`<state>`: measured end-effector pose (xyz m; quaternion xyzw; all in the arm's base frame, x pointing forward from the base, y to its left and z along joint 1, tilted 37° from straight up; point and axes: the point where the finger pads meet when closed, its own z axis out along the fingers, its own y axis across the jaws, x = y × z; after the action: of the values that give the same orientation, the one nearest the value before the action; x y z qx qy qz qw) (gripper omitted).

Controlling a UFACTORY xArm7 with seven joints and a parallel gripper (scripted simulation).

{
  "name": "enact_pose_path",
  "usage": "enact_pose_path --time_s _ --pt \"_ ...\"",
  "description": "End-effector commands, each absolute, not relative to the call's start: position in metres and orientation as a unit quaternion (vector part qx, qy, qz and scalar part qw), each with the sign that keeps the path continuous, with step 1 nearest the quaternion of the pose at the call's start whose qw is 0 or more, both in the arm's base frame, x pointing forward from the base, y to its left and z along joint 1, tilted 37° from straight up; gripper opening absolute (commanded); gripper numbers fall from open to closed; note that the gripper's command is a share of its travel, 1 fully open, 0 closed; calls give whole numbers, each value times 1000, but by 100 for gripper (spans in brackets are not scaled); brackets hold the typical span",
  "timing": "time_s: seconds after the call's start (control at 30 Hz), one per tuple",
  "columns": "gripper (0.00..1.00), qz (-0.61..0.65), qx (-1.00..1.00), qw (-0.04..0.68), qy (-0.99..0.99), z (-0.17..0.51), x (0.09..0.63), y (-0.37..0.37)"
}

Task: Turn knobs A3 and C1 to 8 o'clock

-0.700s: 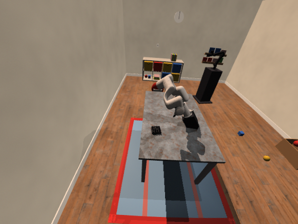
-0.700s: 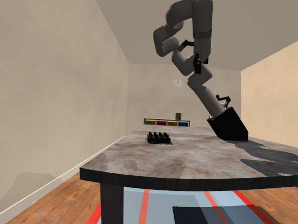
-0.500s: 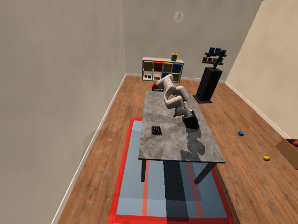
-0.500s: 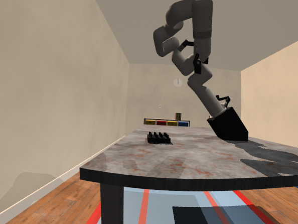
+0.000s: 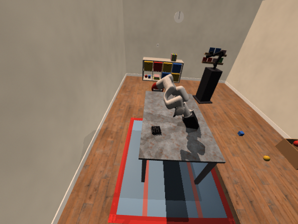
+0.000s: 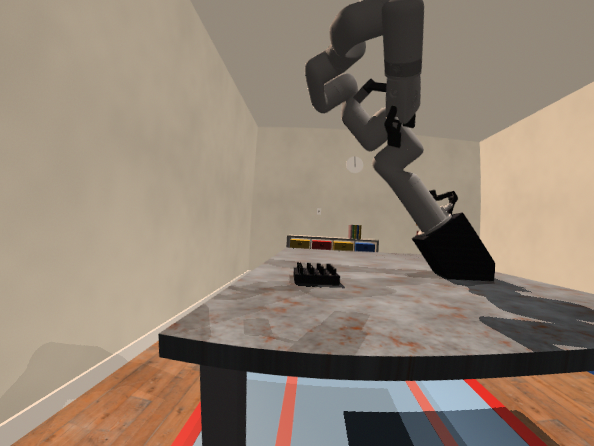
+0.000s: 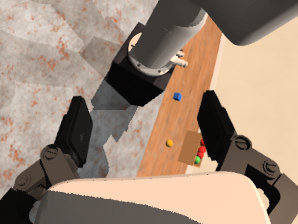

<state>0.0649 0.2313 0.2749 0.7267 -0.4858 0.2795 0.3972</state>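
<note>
The knob box [image 5: 156, 130] [image 6: 317, 275] is a small black block with rows of knobs. It stands on the grey table [image 5: 173, 148] [image 6: 350, 320], toward its left side. The knobs are too small to read their lines or marks. My gripper [image 7: 144, 106] [image 6: 383, 108] is open and empty. It hangs high in the air on the folded arm, above the arm's black base [image 5: 191, 122] [image 6: 455, 255] [image 7: 133, 84] on the right side of the table, far from the knob box. The knob box does not show in the wrist view.
A cube shelf [image 5: 163, 68] stands at the back wall and a black pedestal [image 5: 208, 85] stands right of the table. A blue cube [image 5: 241, 133], a yellow ball [image 5: 266, 157] and a cardboard box [image 5: 288, 150] lie on the floor to the right.
</note>
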Motion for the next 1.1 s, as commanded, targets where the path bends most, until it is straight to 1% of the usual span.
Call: enact_pose_path --time_s 0.0,0.13,0.33,0.4,0.43,0.47,0.87,0.97,1.03,1.07 --pt "100 276 733 387 -486 270 74 233" --pt "100 265 755 355 -484 251 113 233" --pt "100 259 780 319 -472 233 158 230" --pt "100 259 780 319 -472 233 158 230" --pt "100 258 791 304 -463 227 178 227" --pt "100 258 796 297 -459 224 187 226" --pt "100 267 849 234 -391 204 274 203" --pt "100 268 852 231 -385 203 279 201" --pt "100 274 872 210 -348 197 307 190" --pt "100 275 874 208 -341 196 311 188"
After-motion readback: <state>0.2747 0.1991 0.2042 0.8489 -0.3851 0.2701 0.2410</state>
